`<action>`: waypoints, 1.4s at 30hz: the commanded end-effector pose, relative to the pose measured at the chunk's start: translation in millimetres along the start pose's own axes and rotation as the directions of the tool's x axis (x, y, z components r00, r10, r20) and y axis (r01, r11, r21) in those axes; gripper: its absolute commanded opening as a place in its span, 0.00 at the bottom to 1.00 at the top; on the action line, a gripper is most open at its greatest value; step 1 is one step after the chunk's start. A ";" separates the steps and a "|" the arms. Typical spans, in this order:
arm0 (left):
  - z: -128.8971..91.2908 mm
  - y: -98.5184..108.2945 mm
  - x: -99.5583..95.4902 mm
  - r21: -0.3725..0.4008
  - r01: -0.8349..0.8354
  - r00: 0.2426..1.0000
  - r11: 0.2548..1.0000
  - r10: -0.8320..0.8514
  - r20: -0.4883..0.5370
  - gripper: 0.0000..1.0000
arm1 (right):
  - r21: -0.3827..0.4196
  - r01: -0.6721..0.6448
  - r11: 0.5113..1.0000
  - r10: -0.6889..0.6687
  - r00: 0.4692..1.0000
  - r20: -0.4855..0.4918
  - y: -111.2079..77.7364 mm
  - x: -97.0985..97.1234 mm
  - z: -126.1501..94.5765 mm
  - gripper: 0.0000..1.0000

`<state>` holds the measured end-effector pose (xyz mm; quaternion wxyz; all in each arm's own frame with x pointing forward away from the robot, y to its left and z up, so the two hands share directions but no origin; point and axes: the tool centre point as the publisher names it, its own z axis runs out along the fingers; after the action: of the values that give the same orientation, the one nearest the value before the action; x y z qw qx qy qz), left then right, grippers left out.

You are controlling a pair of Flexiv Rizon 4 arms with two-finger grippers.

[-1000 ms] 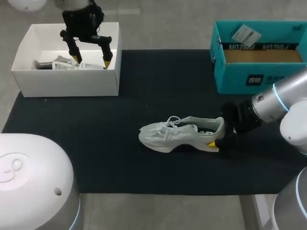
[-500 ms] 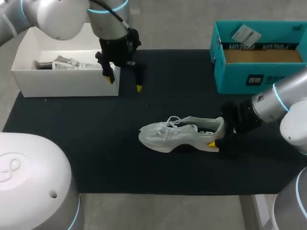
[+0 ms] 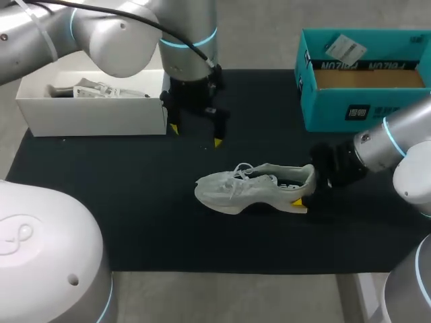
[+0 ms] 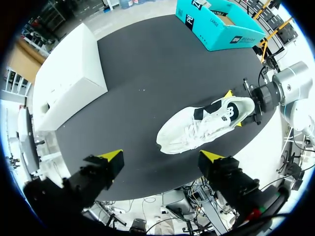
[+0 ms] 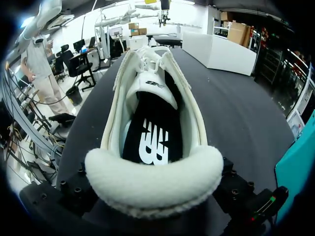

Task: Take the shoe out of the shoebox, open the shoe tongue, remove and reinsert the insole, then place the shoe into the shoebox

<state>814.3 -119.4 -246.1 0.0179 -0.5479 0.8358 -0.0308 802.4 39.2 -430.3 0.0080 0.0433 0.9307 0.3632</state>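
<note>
A white shoe point(image 3: 252, 188) stands on its sole in the middle of the black mat point(image 3: 135, 202), toe to the left. My right gripper point(image 3: 306, 188) is shut on its heel, one yellow tip showing under the heel. The right wrist view looks down into the shoe point(image 5: 152, 93), onto its black insole point(image 5: 152, 137) and white tongue point(image 5: 150, 86). My left gripper point(image 3: 196, 134) hangs open and empty above the mat, between the white shoebox point(image 3: 94, 114) and the shoe. From the left wrist, the shoe point(image 4: 197, 130) lies ahead of the spread left gripper point(image 4: 162, 156).
The white shoebox at the back left holds paper and some pale items point(image 3: 94, 89). A teal box point(image 3: 357, 101) stands at the back right, also seen as the teal box point(image 4: 216, 24) from the left wrist. The mat's front edge runs near the table's front.
My left arm has swung from over the white shoebox to the right and nearer the shoe, its gripper staying open. The right gripper and the shoe have not moved.
</note>
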 end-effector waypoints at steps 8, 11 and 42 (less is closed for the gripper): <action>-0.1 0.2 -0.1 -0.001 0.000 1.000 1.000 0.000 -0.001 1.00 | 0.003 0.000 1.000 0.000 1.000 0.002 -1.1 -2.3 4.5 0.00; -0.1 0.2 -0.1 -0.001 0.000 1.000 1.000 0.000 -0.001 1.00 | 0.003 0.000 1.000 0.000 1.000 0.002 -1.1 -2.3 4.5 0.00; 63.2 6.9 121.3 0.125 0.300 0.954 0.946 -0.298 -0.035 1.00 | 0.003 0.000 1.000 0.000 1.000 0.002 -1.1 -2.3 4.5 0.00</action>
<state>759.8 -207.3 -299.1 0.0360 -0.6643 0.7396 -0.1020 802.4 39.2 -430.3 0.0080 0.0434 0.9307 0.3632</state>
